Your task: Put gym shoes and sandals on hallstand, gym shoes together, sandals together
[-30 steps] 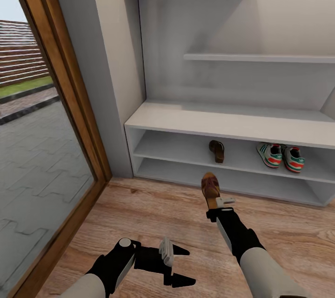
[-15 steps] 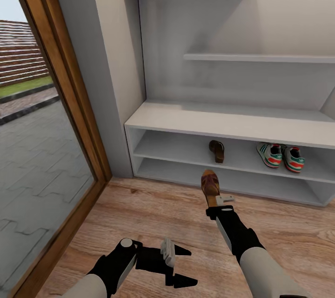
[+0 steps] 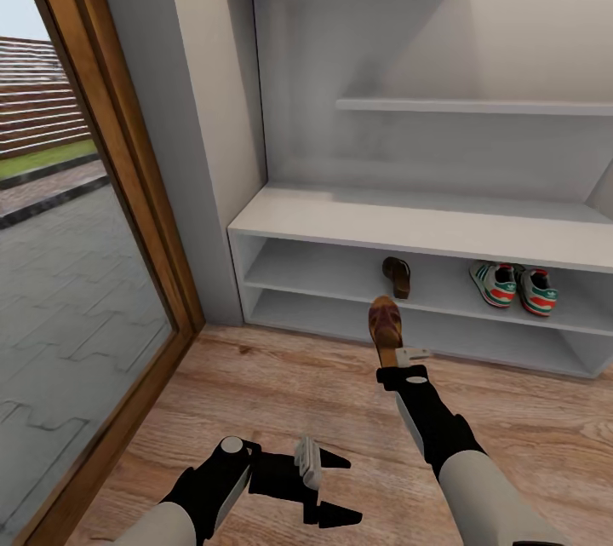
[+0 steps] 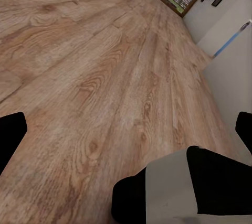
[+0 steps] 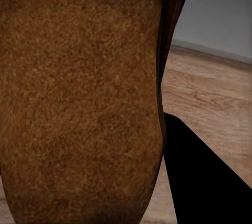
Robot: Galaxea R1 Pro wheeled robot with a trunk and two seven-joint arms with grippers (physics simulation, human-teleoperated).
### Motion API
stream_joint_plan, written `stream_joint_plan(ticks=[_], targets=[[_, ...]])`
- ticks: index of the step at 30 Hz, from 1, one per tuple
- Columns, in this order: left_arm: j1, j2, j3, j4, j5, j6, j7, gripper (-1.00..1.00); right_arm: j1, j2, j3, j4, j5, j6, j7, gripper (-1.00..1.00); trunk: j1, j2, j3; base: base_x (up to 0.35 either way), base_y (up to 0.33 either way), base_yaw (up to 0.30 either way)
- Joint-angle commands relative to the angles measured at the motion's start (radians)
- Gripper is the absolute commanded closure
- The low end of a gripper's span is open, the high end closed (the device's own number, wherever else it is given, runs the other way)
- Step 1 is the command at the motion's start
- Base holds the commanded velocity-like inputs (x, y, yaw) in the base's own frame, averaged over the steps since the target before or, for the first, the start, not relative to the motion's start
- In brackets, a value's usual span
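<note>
Wood-plank corridor floor runs up to the pale hallstand against the wall, with a big glass door off to the robot's left.

Three of the four shoes are already on the upper shelf row: one brown sandal sitting heel-out roughly mid-shelf, and both gym shoes side by side further to the right.

The second sandal is up in the air, held by its heel end in the right gripper. Those fingers are clamped on it, and the right wrist view is mostly the sandal's brown footbed. Its long axis points pretty much straight at the rack, toe leading, and the toe looks just short of the shelf's front edge. Hard to say exactly how close, because the head view foreshortens it.

The shelved sandal is nearly dead ahead of the carried one and a touch to the right, so I'd guess a straight push forward and slightly up lands it right next to its mate, on the left side.

The left gripper hangs low over the floor with its fingers spread and nothing in them, well away from the rack.
</note>
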State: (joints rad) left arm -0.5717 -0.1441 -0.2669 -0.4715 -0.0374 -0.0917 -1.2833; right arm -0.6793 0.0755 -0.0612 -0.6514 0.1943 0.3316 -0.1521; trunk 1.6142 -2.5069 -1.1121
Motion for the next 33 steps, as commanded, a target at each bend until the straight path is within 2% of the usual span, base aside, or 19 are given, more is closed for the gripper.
stream_joint_plan(ticks=[1, 6, 17, 28, 33], targets=[[0.000, 0.000, 0.000, 0.000, -0.004, -0.010, -0.001, -1.00, 0.000, 0.001, -0.004, -0.002, 0.008, 0.006, 0.000, 1.00, 0.000, 0.000, -0.001, 0.000, 0.000, 0.000], [0.000, 0.000, 0.000, 0.000, -0.004, -0.010, -0.001, -1.00, 0.000, 0.001, -0.003, -0.002, 0.008, 0.006, 0.000, 1.00, 0.000, 0.000, -0.001, 0.069, 0.000, 0.000], [0.001, -0.006, 0.000, 0.001, -0.004, -0.010, -0.001, -1.00, 0.000, 0.001, -0.005, -0.002, 0.008, 0.006, -0.001, 1.00, 0.000, 0.000, -0.001, 0.287, 0.000, 0.000], [0.001, -0.006, 0.000, 0.001, -0.004, -0.010, -0.001, -1.00, 0.000, 0.002, -0.003, -0.002, 0.008, 0.006, -0.001, 1.00, 0.000, 0.000, -0.001, 0.063, 0.000, 0.000], [0.001, -0.006, 0.000, 0.001, -0.004, -0.010, -0.001, -1.00, 0.000, 0.003, -0.003, -0.002, 0.009, 0.006, -0.001, 1.00, 0.000, 0.000, -0.001, 0.312, 0.000, 0.000]])
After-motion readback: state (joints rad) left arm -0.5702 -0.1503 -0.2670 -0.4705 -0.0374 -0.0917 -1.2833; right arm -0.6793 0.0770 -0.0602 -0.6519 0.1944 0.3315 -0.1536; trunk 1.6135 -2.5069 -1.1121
